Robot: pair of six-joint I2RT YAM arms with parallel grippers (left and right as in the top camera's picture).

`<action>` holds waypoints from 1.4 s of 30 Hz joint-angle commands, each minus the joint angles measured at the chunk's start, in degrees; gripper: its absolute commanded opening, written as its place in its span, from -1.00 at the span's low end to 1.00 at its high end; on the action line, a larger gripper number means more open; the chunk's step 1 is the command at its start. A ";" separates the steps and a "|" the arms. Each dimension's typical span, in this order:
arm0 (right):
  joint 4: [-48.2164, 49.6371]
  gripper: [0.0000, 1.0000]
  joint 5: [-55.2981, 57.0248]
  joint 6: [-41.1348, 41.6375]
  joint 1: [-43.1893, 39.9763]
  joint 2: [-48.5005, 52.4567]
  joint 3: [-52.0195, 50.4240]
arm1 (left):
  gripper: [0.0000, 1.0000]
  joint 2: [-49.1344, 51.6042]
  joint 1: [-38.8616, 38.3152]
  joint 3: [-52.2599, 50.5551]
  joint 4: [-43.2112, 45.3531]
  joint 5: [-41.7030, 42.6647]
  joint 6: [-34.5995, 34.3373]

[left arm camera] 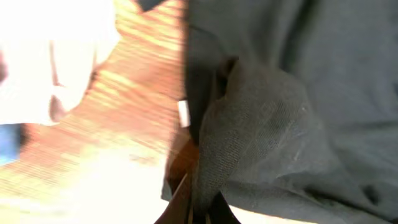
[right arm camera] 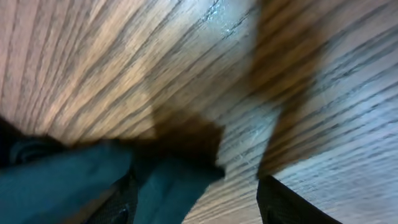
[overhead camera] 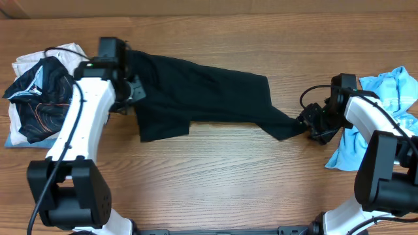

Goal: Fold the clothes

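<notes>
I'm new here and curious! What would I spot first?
A long black garment stretches across the middle of the table, its left end at the left gripper and its right tip at the right gripper. A black-and-white clothes pile sits at the far left, a light blue cloth at the far right.

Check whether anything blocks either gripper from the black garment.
Nothing visible does. The left gripper is at the black garment's left end, the right gripper at its right tip. The patterned pile and blue cloth lie farther out.
</notes>
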 commanded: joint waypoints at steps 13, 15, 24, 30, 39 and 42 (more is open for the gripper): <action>1.64 0.32 -10.82 0.00 1.51 -0.70 -1.09 | -0.91 -3.74 2.34 1.18 -3.80 -1.36 0.00; 1.62 0.31 -9.55 -1.60 1.51 -0.70 -1.09 | -0.92 -3.74 2.34 1.18 -3.87 -1.36 0.02; -1.09 0.22 5.70 -13.25 0.85 -0.72 -1.05 | -0.92 -3.74 2.34 1.18 -3.54 -1.40 0.00; -0.24 0.15 5.46 -26.25 0.96 -0.72 -1.05 | -0.92 -3.74 2.34 1.18 -3.15 -1.36 -0.04; -0.98 0.17 -8.98 -39.87 0.96 -0.70 -1.46 | -0.92 -3.72 2.34 1.18 -3.10 -1.36 -0.02; -1.42 0.15 -9.01 -39.85 0.98 -0.70 -1.49 | -0.92 -3.72 2.34 1.18 -3.13 -1.36 -0.02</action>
